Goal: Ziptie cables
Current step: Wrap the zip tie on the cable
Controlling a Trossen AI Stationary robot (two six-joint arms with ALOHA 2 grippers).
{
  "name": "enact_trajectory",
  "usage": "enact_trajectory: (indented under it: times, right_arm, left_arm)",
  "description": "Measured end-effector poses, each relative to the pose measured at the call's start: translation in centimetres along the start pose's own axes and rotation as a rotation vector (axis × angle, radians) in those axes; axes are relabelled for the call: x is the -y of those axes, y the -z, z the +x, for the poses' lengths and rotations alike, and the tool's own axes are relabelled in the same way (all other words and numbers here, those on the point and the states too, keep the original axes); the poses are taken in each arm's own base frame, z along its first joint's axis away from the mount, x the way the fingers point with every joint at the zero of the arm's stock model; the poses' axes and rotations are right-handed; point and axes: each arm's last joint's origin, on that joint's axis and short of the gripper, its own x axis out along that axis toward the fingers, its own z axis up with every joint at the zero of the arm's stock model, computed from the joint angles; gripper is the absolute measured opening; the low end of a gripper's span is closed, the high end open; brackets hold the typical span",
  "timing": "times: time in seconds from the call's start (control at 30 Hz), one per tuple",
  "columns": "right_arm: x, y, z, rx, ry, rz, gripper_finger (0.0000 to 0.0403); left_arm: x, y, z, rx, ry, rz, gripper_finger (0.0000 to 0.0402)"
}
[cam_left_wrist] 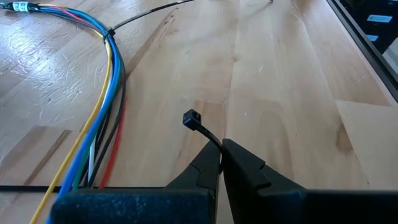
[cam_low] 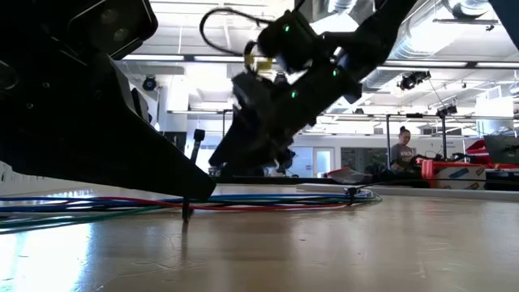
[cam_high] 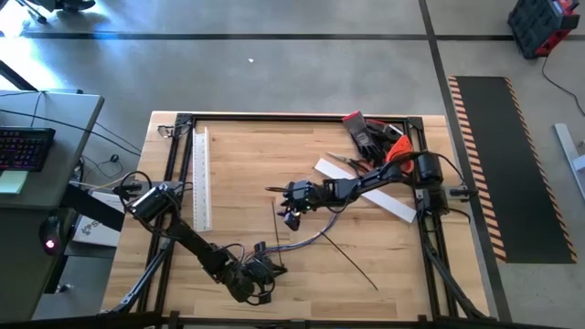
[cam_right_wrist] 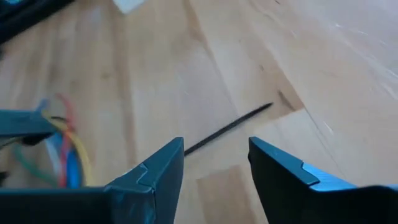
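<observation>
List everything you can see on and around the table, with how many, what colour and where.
cables: one bunch, blue, yellow, red and grey, mid-table toward the front
zipties: one black around the bunch; one black held by its head end
slotted duct: one, white, left side of the table
flat strip: one, white, under the right arm
gloves: dark, far right corner
pliers: orange-handled, beside the gloves
keyboard: one, dark, desk at left
person: one, seated in the room behind
left end effector: shut on a ziptie, front of table
right end effector: open, above mid-table

Coloured cables [cam_left_wrist: 107,93] curving flat, ziptie-bound — another ziptie held nearby
</observation>
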Motion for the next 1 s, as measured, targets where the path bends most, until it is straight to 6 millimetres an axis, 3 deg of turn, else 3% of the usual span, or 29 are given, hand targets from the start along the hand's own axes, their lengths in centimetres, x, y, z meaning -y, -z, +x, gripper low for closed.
enact_trajectory:
  times: [0.3, 0.57, 0.8, 1.0]
  right_arm:
    - [0.9, 1.2, 2.7, -0.02, -0.033, 0.056, 0.0213]
    - [-0.3, 1.2, 4.4, 0.008, 0.096, 0.0, 0.0204]
    - [-1.0, 2.4, 5.6, -0.021, 0.217, -0.082, 0.0166]
    - [-1.1, 2.7, 5.6, -0.033, 0.255, -0.091, 0.0074]
  left_arm:
    - [0.0, 0.0, 0.0, -0.002, 0.001, -0.001, 0.0]
    - [-0.1, -0.1, 0.1, -0.003, -0.001, -0.004, 0.0]
    - [-0.1, -0.1, 0.1, -0.003, 0.0, -0.004, 0.0]
    - [-0.1, -0.1, 0.1, -0.002, 0.0, -0.005, 0.0]
